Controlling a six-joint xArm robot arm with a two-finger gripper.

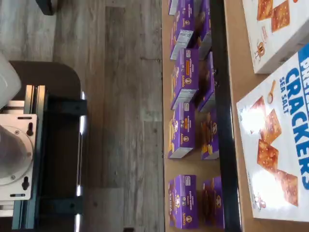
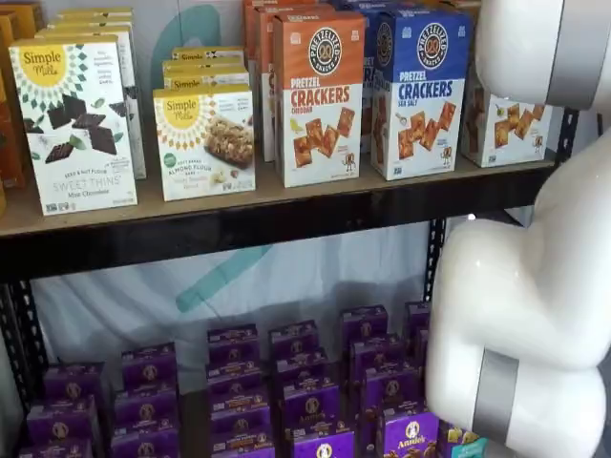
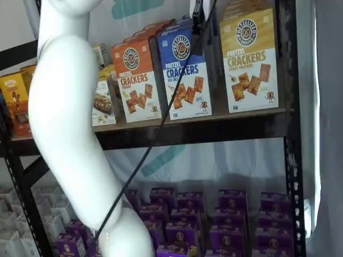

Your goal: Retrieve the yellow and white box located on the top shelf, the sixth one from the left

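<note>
The yellow and white box point(image 3: 249, 60) is seen upright at the right end of the top shelf point(image 3: 214, 128), just beside the blue cracker carton point(image 3: 185, 72); the black fingers point(image 3: 198, 24) hang before that carton, nothing gripped; their spread cannot be told; purple boxes point(image 2: 305, 391) fill the lower shelf.

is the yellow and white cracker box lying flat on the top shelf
No, the yellow and white box stands upright on the top shelf, to the right of the blue and white cracker carton.
</note>
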